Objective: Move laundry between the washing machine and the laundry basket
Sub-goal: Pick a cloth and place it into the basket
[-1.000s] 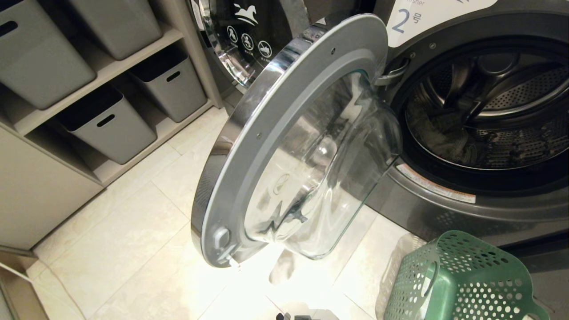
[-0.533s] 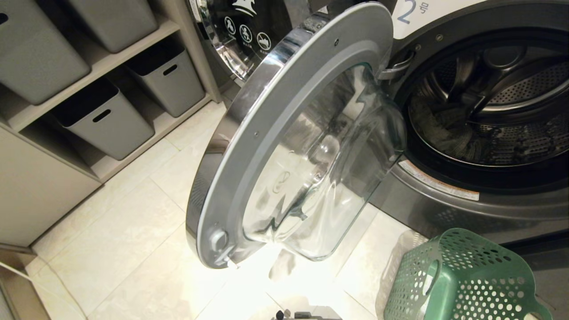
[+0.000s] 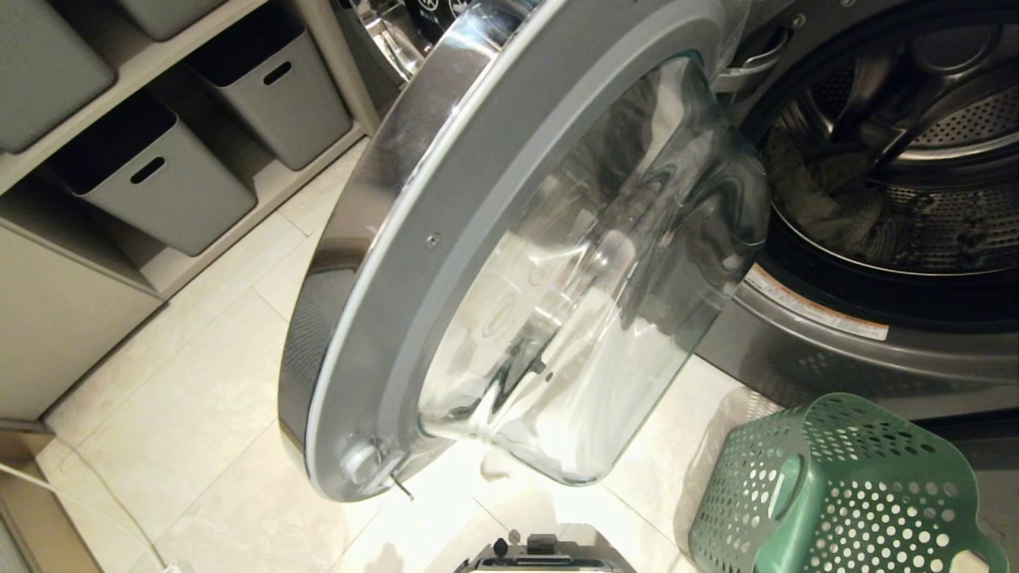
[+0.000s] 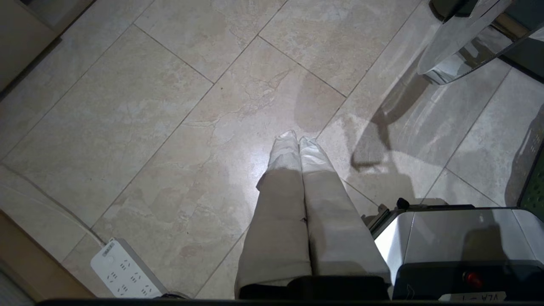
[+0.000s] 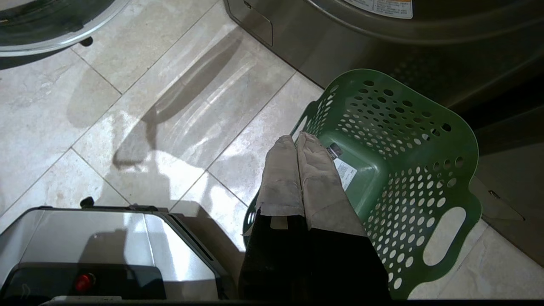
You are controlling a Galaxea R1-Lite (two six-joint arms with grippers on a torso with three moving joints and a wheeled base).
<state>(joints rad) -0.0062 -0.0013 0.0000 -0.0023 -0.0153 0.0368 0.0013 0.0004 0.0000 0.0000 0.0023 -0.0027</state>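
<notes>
Laundry (image 3: 828,211): crumpled in the lower left of the drum, dim, only partly readable; not yet taken out.
Washing machine (image 3: 844,358): dark grey front-loader, drum mouth open toward the robot, so the load is reachable.
Door (image 3: 446,263): chrome-ringed, with bulging glass, swung wide over the tiled floor; stands between the robot's left side and the drum, probably something to steer around.
Laundry basket (image 5: 429,178): green, perforated, on the floor tiles just beside the machine's front lower edge, below the drum mouth; empty but for a white label on its floor; likely parked there to keep the carry short.
Right gripper (image 5: 297,138): fingers pressed together, holding nothing; hangs pointing down above the basket's near rim.
Left gripper (image 4: 296,138): clenched and empty likewise, pointing down at bare tiles, well apart from the door.
Power strip (image 4: 123,272): white, on the floor near the wall edge.
Storage bins (image 3: 151,191): grey, on the shelves left of the machines; no part in the task.
</notes>
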